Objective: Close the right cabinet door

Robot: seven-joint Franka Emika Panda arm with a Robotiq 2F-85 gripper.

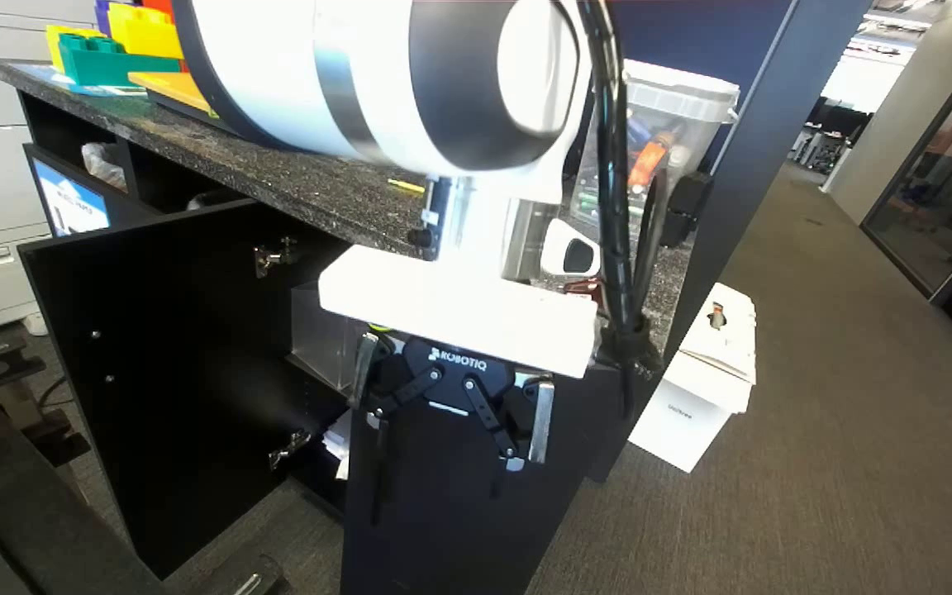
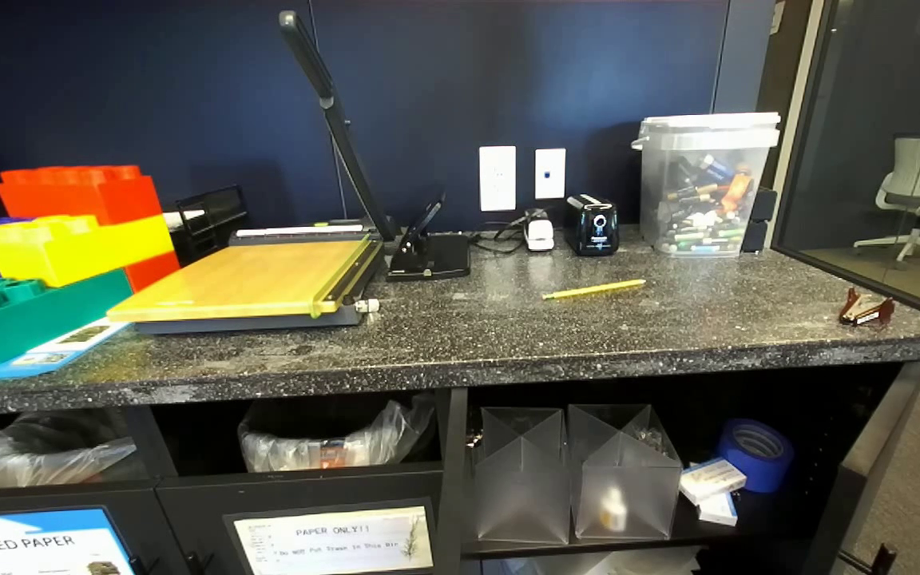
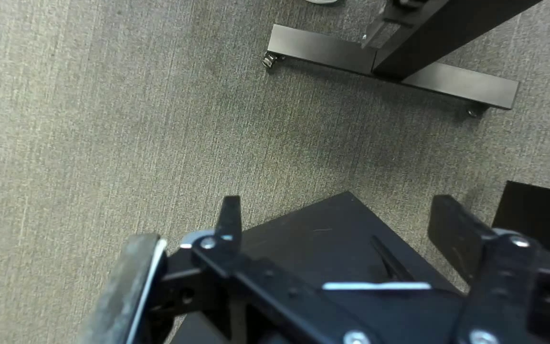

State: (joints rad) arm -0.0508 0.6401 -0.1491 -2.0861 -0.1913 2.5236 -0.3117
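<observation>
The right cabinet door point(image 1: 451, 545) is a tall plain black panel standing open. In an exterior view it shows nearly edge-on at the right end of the open shelves point(image 2: 879, 455). In the wrist view its dark face point(image 3: 303, 229) lies below and between my fingers, and a dark bar point(image 3: 392, 260) stands out from it. My gripper point(image 1: 439, 479) is open and empty, pointing down in front of the door's face. It also shows open in the wrist view point(image 3: 336, 210). Its dark fingertips blend into the door, so I cannot tell whether they touch it.
A matching black door point(image 1: 170, 380) with silver hinges stands open at the left. The speckled countertop point(image 2: 668, 339) overhangs the cabinet. A white box point(image 1: 687, 413) stands on the floor to the right. A metal stand foot point(image 3: 322, 48) is on the carpet. Clear bins point(image 2: 520, 479) sit inside.
</observation>
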